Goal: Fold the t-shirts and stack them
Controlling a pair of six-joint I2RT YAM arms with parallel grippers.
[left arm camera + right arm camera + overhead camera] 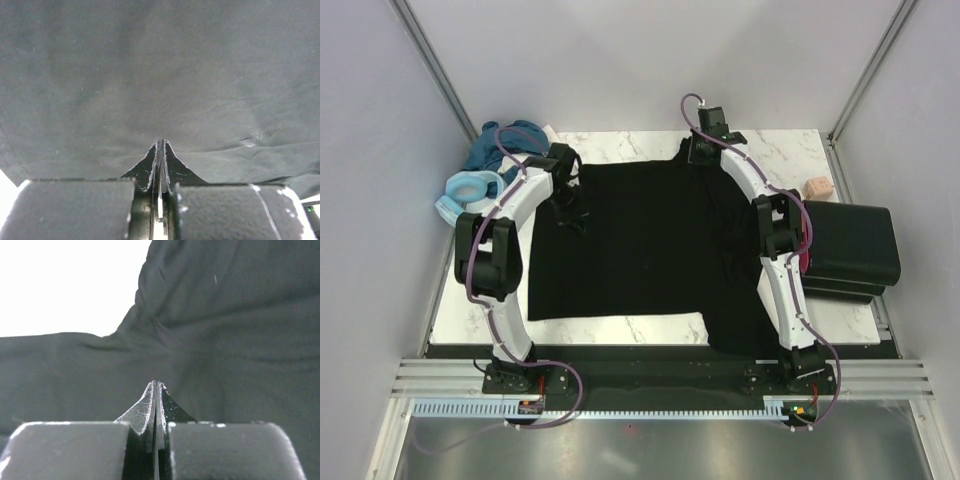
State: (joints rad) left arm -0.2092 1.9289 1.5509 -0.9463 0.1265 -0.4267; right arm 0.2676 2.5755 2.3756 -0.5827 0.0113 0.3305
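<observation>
A black t-shirt [640, 245] lies spread over most of the marble table [620, 328]. My left gripper [570, 210] is low over the shirt's hem end. In the left wrist view its jaws [161, 142] are shut, no cloth shows between them, and a fold edge runs through the tips. My right gripper [693, 152] is at the shirt's far edge near the far sleeve. In the right wrist view it [156, 383] is shut tip to tip over wrinkled black cloth [225, 340], with nothing visible between the jaws.
A teal-blue shirt [505, 145] and a light blue ring-shaped thing [468, 192] are bunched at the table's far left. A stack of folded black shirts [850, 250] sits at the right edge. A small pinkish-beige block [817, 187] lies behind that stack.
</observation>
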